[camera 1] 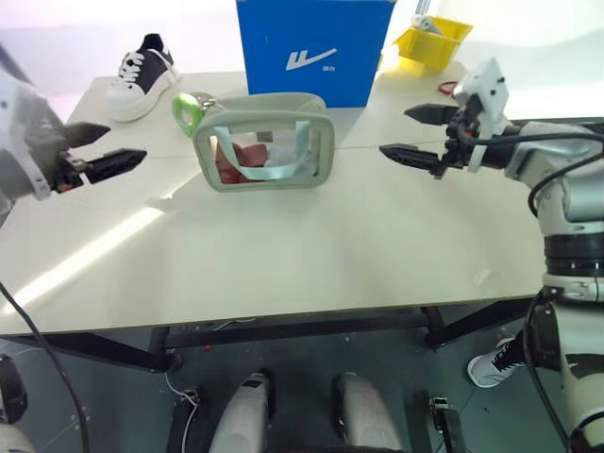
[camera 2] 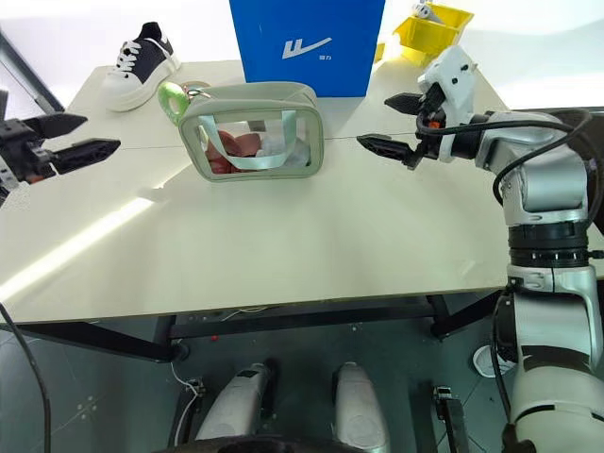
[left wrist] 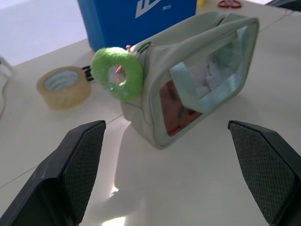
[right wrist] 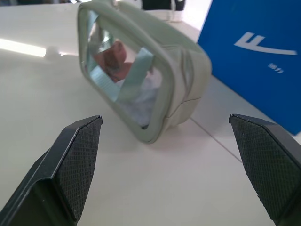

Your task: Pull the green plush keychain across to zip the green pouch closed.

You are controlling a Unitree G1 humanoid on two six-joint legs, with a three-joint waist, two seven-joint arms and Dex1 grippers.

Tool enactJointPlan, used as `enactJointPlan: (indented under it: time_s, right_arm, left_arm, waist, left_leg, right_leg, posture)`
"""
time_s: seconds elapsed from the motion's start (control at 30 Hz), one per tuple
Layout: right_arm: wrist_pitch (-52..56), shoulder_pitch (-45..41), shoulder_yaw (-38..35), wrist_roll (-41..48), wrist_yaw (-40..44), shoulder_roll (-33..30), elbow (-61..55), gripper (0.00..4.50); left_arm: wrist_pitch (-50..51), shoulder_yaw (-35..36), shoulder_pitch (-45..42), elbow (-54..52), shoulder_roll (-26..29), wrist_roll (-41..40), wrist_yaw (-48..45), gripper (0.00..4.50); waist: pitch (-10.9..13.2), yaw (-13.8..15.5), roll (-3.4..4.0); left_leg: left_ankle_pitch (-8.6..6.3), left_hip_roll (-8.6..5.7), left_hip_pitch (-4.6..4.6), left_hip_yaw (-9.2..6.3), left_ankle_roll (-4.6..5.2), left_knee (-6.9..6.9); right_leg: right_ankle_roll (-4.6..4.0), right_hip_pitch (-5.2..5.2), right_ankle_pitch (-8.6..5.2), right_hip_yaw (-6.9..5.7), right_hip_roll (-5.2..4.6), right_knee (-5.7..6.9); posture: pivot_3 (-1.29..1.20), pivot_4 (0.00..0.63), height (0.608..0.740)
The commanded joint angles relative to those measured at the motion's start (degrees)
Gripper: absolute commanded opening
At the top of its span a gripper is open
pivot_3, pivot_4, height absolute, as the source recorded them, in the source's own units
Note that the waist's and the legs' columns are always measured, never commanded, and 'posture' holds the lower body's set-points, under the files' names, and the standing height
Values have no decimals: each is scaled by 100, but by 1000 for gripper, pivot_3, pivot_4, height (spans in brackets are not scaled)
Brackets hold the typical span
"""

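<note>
The green pouch (camera 1: 266,142) stands upright on the table in front of the blue box, its clear window showing red contents and a mint strap. The green plush keychain (camera 1: 187,112), a lime fuzzy ring, hangs at the pouch's left end (left wrist: 116,73). My left gripper (camera 1: 94,149) hovers open to the left of the pouch, apart from it, with nothing between its fingers. On the pouch's right side my right gripper (camera 1: 417,134) also stands open and empty, pointing toward the pouch (right wrist: 141,70).
A big blue box (camera 1: 314,47) stands right behind the pouch. A tan tape roll (left wrist: 64,87) lies behind the keychain. A black and white shoe (camera 1: 142,77) sits at the back left, a yellow bin (camera 1: 431,40) and red scissors (camera 1: 447,88) at the back right.
</note>
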Motion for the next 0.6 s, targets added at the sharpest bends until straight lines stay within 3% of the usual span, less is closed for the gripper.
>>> enactJointPlan:
  time_s: [0.03,0.6]
  right_arm:
    - [-57,-358,42,-61,-7,106,57,4500]
    - [-654,-712,249,-510,-119,478,770,4500]
  left_arm:
    - [-144,13,-156,155,80,72,-88,4446]
    - [100,0,-98,-419,52,-142,-139,4446]
  waist:
    - [0,-3,0]
    - [0,-13,1]
  left_leg:
    - [1,0,-2,0,1,0]
    - [1,-2,-18,6,1,1]
  right_leg:
    - [1,-2,0,0,0,1]
    - [20,-25,10,4,1,14]
  posture:
    - [0,150,740]
    - [0,150,740]
